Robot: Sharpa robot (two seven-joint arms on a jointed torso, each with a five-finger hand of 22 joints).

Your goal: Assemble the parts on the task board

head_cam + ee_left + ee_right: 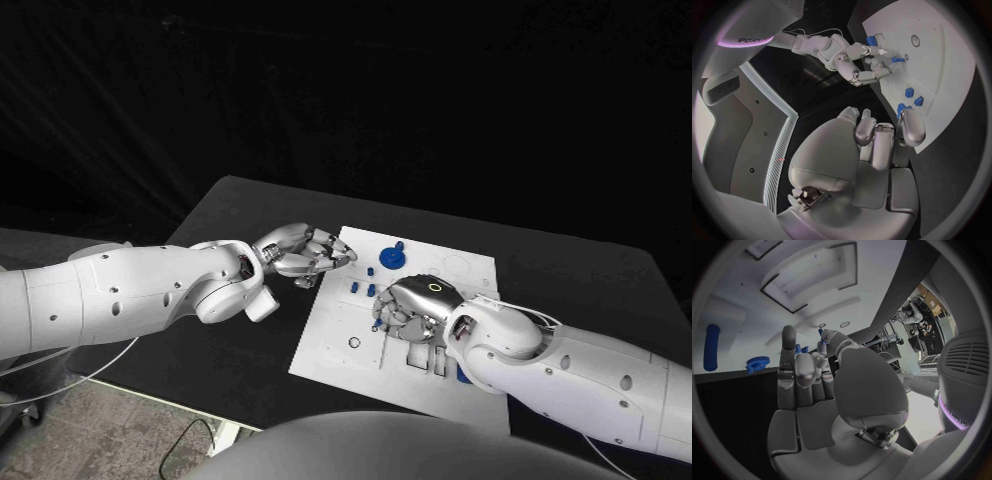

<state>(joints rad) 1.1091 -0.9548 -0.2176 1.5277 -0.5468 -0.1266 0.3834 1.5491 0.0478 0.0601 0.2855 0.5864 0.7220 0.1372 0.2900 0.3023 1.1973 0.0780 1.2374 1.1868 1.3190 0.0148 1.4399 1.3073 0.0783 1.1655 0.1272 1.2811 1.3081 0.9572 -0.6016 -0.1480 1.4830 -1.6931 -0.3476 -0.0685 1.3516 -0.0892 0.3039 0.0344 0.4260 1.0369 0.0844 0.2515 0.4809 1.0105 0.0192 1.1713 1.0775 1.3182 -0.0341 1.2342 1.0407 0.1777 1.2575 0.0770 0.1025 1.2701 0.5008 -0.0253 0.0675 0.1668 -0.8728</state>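
My right hand sits over the middle of the white board, fingers curled down and apparently pinching a small blue peg at their tips, so it's the nearer hand for the next placement. My left hand hovers at the board's far-left corner, fingers bent inward, holding nothing I can see. Round blue gear lies just beyond my right fingers; which hole sits under the peg is hidden.

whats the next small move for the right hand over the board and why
Probably lower the right hand a little and set down the small blue part it seems to pinch at its fingertips. That hand hangs over the middle of the white task board, and the left hand sits curled at the board's edge, apparently holding nothing.
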